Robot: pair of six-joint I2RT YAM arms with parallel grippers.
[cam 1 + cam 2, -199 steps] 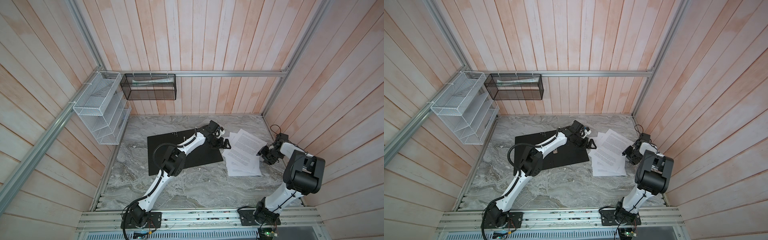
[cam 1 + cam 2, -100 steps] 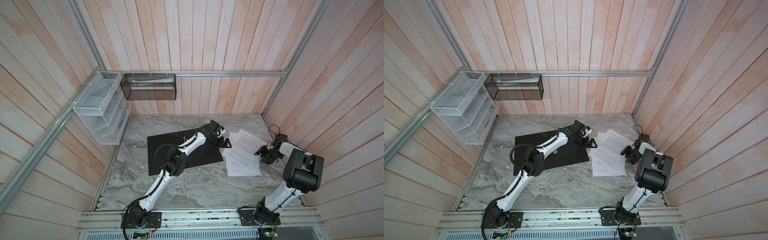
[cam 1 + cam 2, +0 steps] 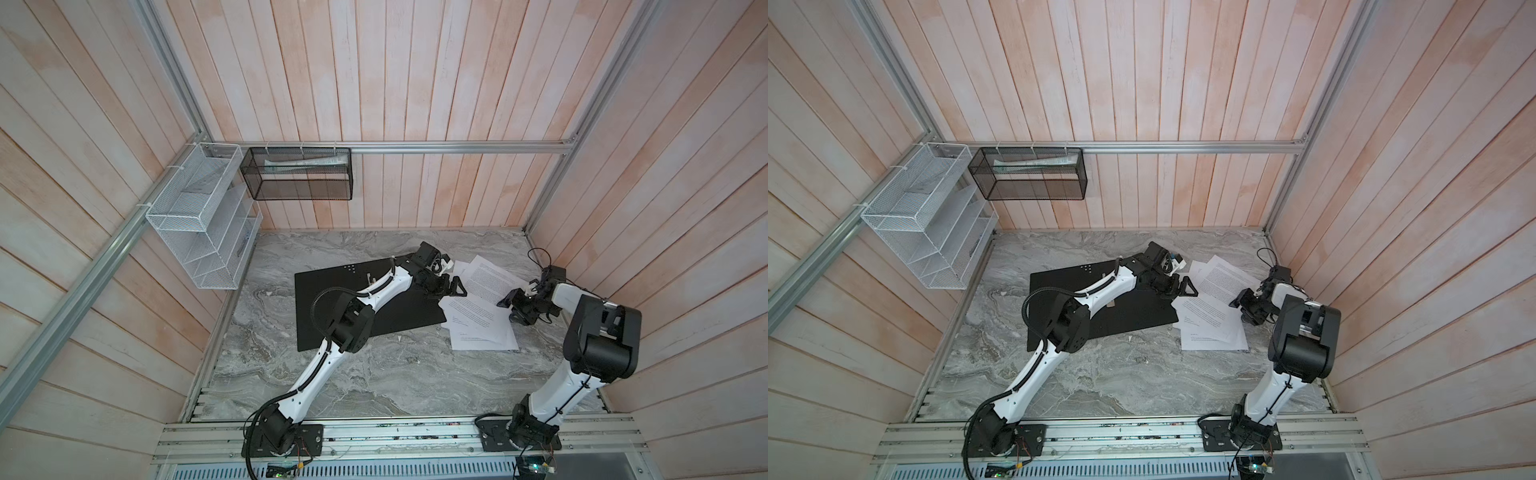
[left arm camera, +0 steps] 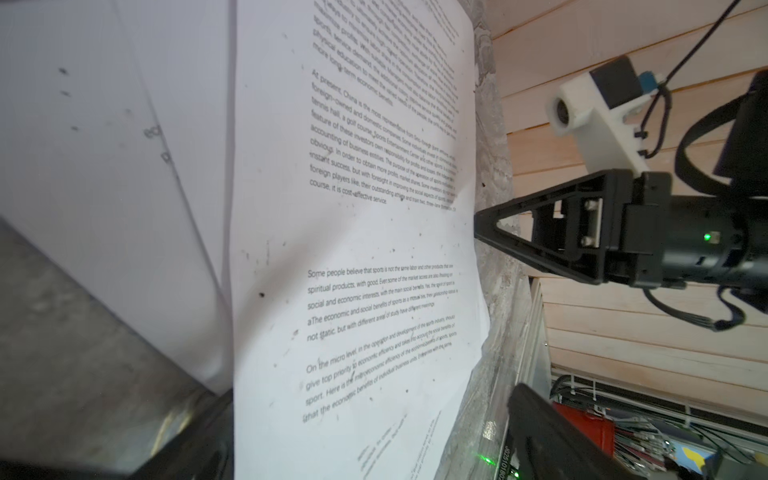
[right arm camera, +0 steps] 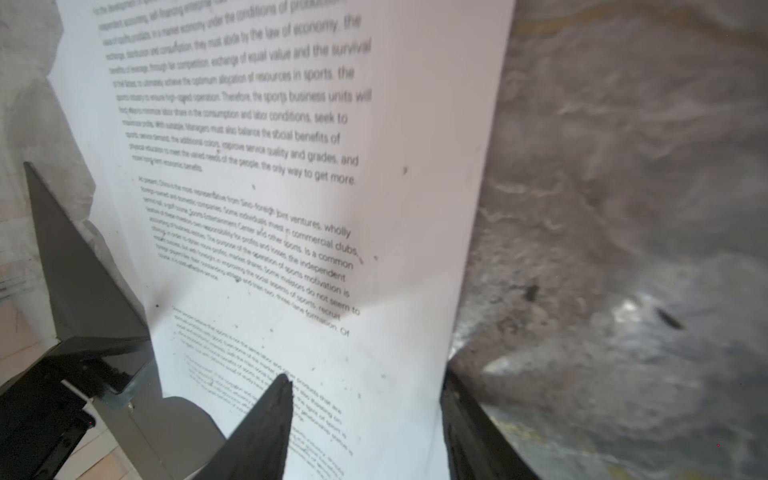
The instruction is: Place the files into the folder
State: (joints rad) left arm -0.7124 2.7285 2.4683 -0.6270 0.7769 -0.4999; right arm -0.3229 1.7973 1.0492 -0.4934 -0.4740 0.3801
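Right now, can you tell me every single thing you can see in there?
files: several sheets, white with black print, fanned out on the table beside the folder
folder: one, black side up, flat in the middle of the table
wire organizer: one, white, hung on the side wall
mesh basket: one, black, hung on the back rail
table: one, grey marble, below both arms
left gripper: one, black, open, at the files' folder-side edge
right gripper: one, black, open, at the files' opposite edge
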